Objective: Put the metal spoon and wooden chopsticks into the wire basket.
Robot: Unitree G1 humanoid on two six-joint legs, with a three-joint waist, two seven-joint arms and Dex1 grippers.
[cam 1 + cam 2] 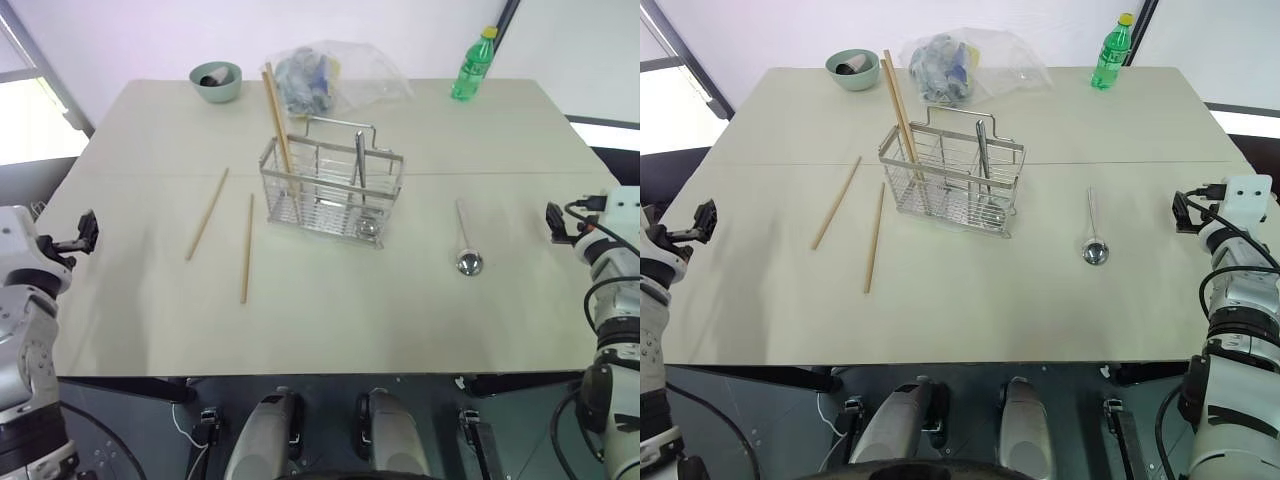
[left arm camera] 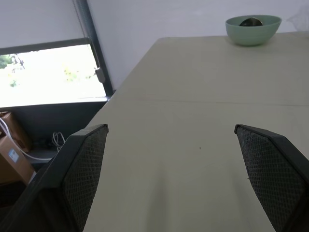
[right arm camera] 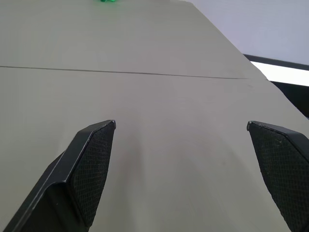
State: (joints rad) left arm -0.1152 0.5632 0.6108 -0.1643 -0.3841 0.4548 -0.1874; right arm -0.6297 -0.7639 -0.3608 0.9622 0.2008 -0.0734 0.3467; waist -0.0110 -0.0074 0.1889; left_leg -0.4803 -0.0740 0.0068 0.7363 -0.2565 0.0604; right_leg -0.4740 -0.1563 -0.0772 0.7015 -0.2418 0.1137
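The wire basket (image 1: 330,186) stands mid-table. Two wooden chopsticks (image 1: 277,120) lean upright in its left end, and a metal spoon (image 1: 361,165) stands in its right part. Two more chopsticks lie flat on the table to the basket's left, one (image 1: 207,214) farther out and one (image 1: 247,248) closer in. A second metal spoon (image 1: 464,240) lies to the basket's right, bowl toward me. My left gripper (image 1: 85,232) hovers at the table's left edge, open and empty (image 2: 169,159). At the right edge, my right gripper (image 1: 555,222) is also open and empty (image 3: 186,159).
A green bowl (image 1: 216,82) holding something dark sits at the back left. Behind the basket lies a crumpled plastic bag (image 1: 320,75), and a green bottle (image 1: 473,65) stands at the back right. The pale table (image 1: 340,320) has bare room in front.
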